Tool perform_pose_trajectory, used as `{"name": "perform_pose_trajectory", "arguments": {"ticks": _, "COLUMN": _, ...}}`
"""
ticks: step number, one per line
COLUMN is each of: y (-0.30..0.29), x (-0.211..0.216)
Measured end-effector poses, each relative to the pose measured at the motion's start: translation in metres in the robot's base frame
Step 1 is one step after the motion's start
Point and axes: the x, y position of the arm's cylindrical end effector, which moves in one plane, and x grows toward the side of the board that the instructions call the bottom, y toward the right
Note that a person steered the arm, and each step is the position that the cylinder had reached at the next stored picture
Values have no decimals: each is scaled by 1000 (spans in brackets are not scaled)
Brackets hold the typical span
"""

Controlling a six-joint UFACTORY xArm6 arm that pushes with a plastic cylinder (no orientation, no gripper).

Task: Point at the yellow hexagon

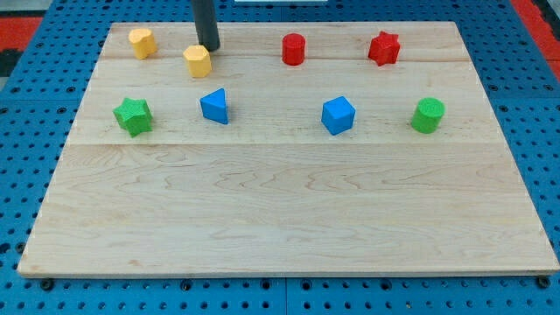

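Note:
A yellow hexagon block point(198, 61) sits near the view's top left on the wooden board point(289, 210). My tip point(208, 47) is the lower end of a dark rod coming down from the view's top. It stands just above and to the right of the yellow hexagon, very close to its top right edge. A second yellow block point(143, 42) with a rounded shape lies further left, near the board's top left corner.
A red cylinder point(294, 49) and a red star point(383, 48) lie along the top. A green star point(133, 116), a blue triangular block point(214, 107), a blue cube point(338, 115) and a green cylinder point(428, 115) form a middle row. A blue pegboard surrounds the board.

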Motion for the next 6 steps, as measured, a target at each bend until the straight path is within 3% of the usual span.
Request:
{"name": "perform_pose_trajectory", "arguments": {"ticks": 1, "y": -17, "x": 64}}
{"name": "perform_pose_trajectory", "arguments": {"ticks": 2, "y": 42, "x": 80}}
{"name": "perform_pose_trajectory", "arguments": {"ticks": 3, "y": 73, "x": 64}}
{"name": "perform_pose_trajectory", "arguments": {"ticks": 4, "y": 64, "x": 22}}
{"name": "perform_pose_trajectory", "arguments": {"ticks": 6, "y": -27, "x": -71}}
